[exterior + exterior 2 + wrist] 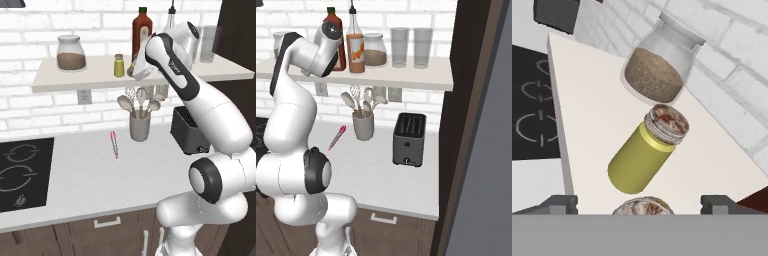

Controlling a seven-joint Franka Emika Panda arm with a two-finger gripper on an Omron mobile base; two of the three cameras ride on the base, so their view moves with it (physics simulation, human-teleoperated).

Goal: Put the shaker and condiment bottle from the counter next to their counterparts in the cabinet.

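Looking down my hand camera, my fingers (640, 202) are spread wide, pinching nothing, with a shaker (643, 206) sitting right between them at the bottom edge, just its speckled cap showing. Its twin (646, 152) stands just beyond, mid-frame, long axis upright on the shelf (587, 100), though it looks tilted toward the upper right. Seems to me the shaker's job is done, so my next move is backing straight off without clipping either one.

Count: two shakers, two jars of brown stuff (659, 62), one red bottle (142, 30), one orange sauce bottle (355, 47) already on the shelf, two glasses (410, 47). On the desk (125, 172): utensil holder (139, 125), toaster (409, 139), pink pen (114, 144).
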